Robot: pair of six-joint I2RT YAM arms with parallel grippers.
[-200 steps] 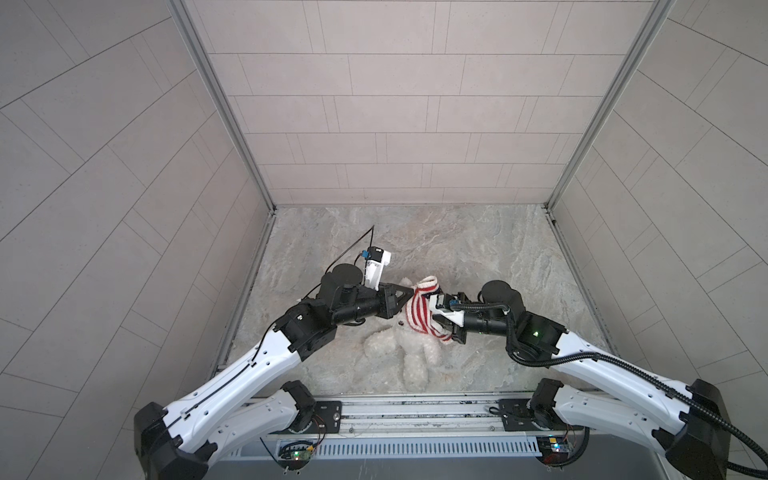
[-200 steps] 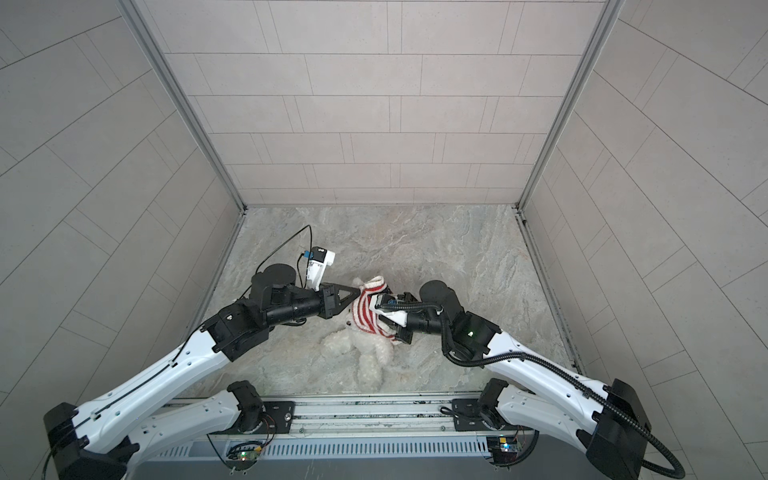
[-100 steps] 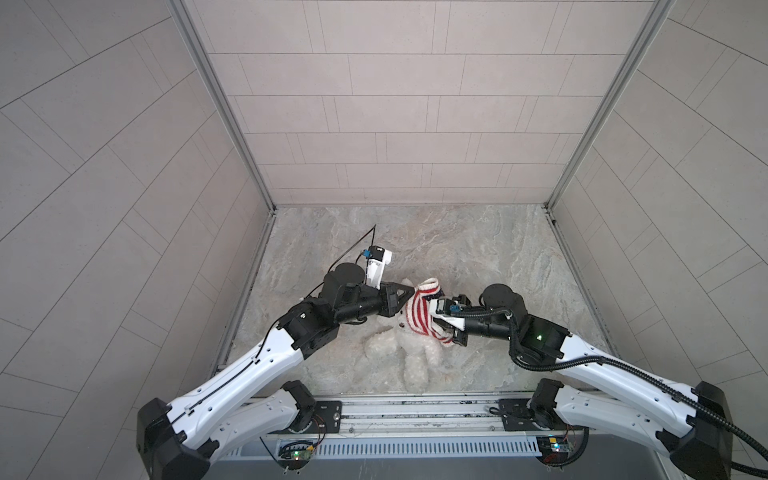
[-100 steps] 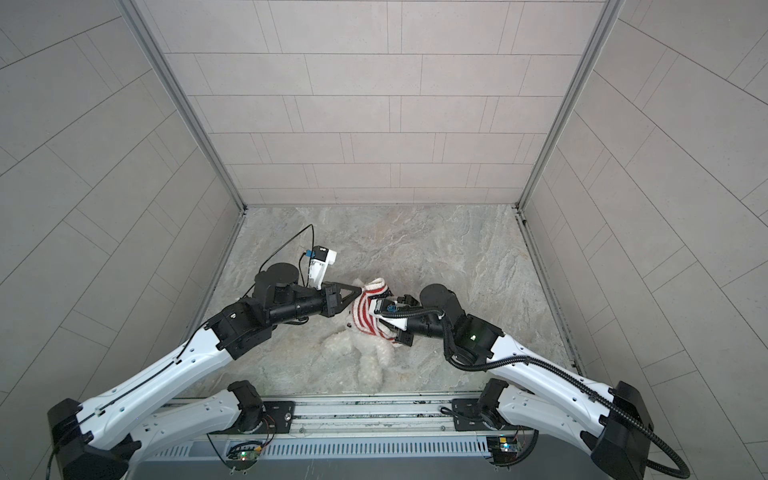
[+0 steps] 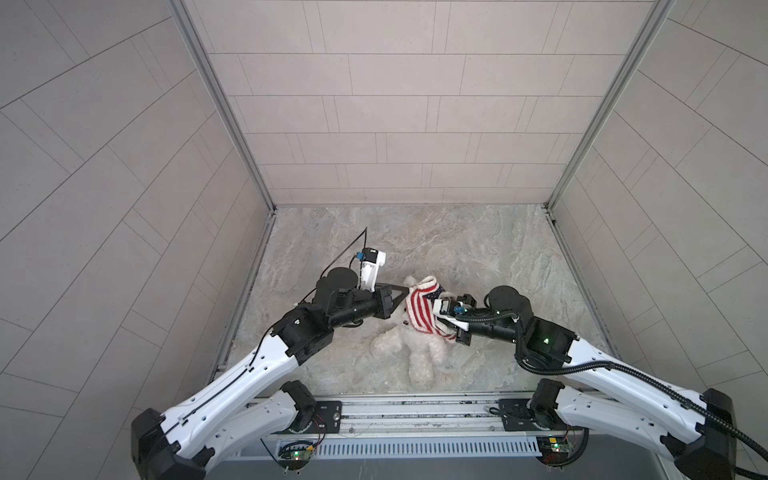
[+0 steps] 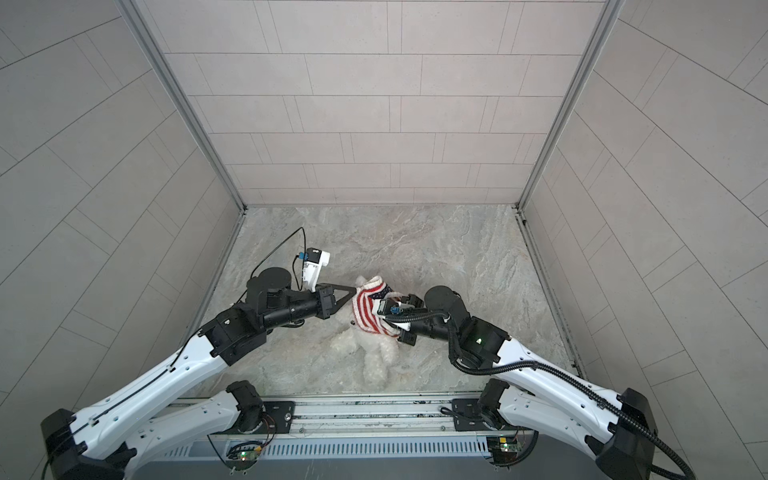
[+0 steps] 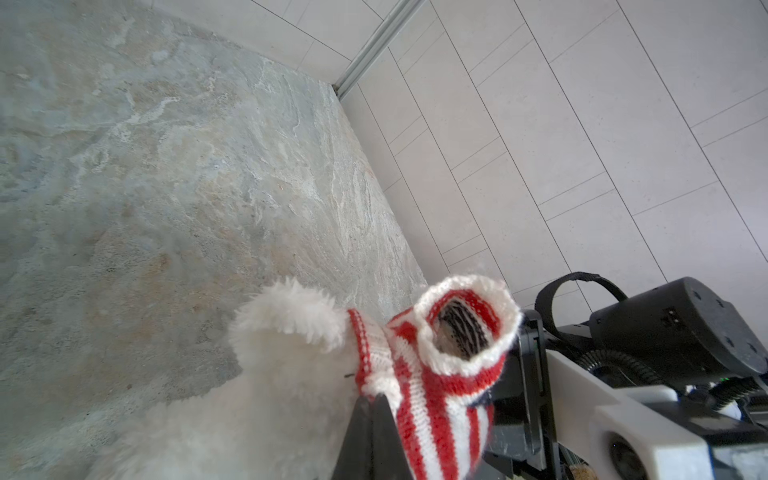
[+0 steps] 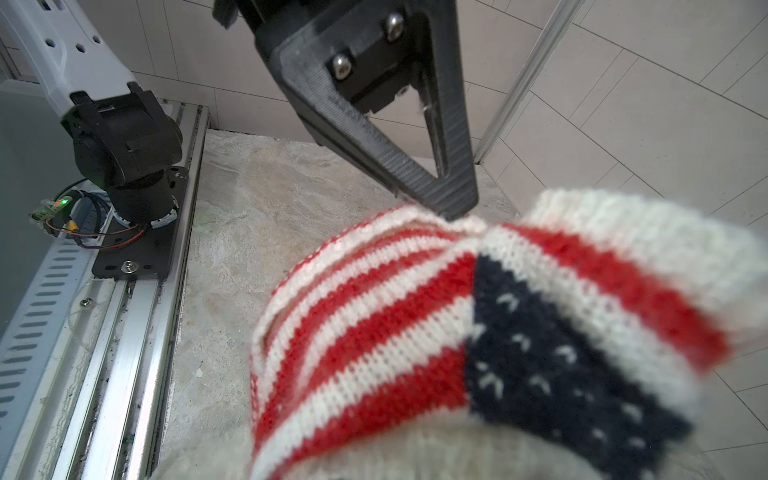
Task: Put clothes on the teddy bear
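Between left pincer (image 5: 402,296) and right pincer (image 5: 453,330), sweater (image 5: 419,309) seemingly on teddy bear (image 5: 419,368)

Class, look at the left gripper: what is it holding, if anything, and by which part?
The left gripper pinches the sweater by its striped edge, beside the bear.

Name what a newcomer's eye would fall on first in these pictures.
The red-and-white striped sweater, with its navy starred patch, stands out mid-floor between the two arms. It sits partly over the fluffy white teddy bear. The left pincer is shut on the sweater's edge.

Fluffy plush teddy bear (image 5: 419,365), knit sweater (image 5: 417,309) — floor (image 5: 478,249) seemingly matt stone.
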